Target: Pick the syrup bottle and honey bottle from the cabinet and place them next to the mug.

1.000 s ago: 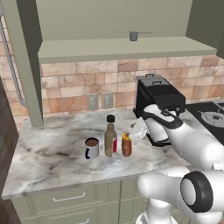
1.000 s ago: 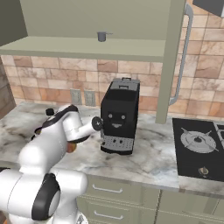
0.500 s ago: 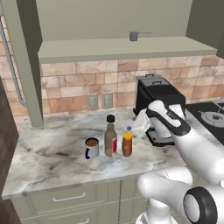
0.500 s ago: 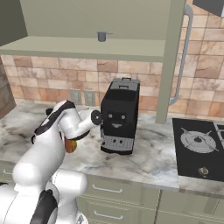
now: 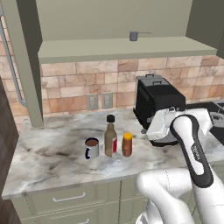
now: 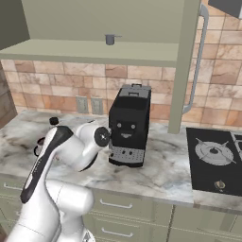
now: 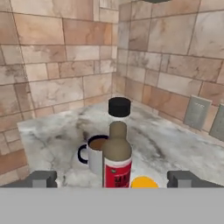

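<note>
The white mug (image 5: 92, 148) with brown liquid stands on the marble counter. Just right of it stands the tall brown syrup bottle (image 5: 110, 136), and right of that the short amber honey bottle (image 5: 127, 145), both upright and free. My gripper (image 5: 145, 130) hovers a little to the right of the honey bottle, open and holding nothing. In the hand view the fingertips (image 7: 41, 179) stand wide apart, looking at the syrup bottle (image 7: 117, 153), the mug (image 7: 94, 153) behind it and the honey bottle's cap (image 7: 144, 183). The olive cabinet shelf (image 5: 118, 46) is above.
A small grey measuring cup (image 5: 134, 36) stands on the cabinet shelf. A black coffee machine (image 5: 155, 98) stands right behind my hand. A stove top (image 6: 215, 158) lies at the counter's right end. Wall sockets (image 5: 99, 101) are behind the bottles.
My gripper has drawn back to the right, away from the honey bottle, which stays standing next to the syrup bottle.
</note>
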